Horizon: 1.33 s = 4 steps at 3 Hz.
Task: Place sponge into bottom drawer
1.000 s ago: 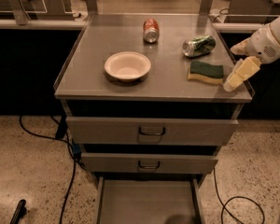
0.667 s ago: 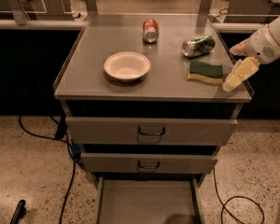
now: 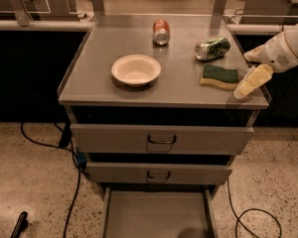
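Beside the sponge (image 3: 219,76) on the cabinet top (image 3: 114,43), the hand (image 3: 243,75) still hovers open and empty, barely shifted.

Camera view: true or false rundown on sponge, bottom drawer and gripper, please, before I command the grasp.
The sponge lies on the cabinet top. True.
The bottom drawer is shut. False: it stands pulled open.
The gripper holds the sponge. False: it hangs beside the sponge, near the top's front corner.
The crushed green can lies behind the sponge. True.
The white bowl sits in a drawer. False: it is on the cabinet top.
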Available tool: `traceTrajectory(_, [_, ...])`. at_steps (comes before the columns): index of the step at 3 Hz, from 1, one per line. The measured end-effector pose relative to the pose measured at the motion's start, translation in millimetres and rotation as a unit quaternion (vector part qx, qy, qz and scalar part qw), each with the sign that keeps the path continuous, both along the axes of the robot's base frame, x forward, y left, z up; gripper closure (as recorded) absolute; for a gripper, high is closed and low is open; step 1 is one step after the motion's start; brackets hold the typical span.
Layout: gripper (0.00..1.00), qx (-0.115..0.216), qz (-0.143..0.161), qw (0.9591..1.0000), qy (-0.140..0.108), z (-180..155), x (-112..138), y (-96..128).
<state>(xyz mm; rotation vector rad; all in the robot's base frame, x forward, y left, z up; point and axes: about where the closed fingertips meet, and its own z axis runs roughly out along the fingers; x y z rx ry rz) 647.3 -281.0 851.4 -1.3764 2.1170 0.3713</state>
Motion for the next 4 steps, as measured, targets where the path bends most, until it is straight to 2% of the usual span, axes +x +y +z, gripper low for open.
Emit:
traceTrajectory(2, [0.0,0.01,0.021,0.9988,0.044,-38.8,11.7,27.0])
traceTrajectory(3, [0.15,-0.002,0.021,0.9977,0.065,-48.7,14.5,34.0])
traceTrajectory(4, [0.36,-0.002,0.021,0.9977,0.065,-48.7,14.5,34.0])
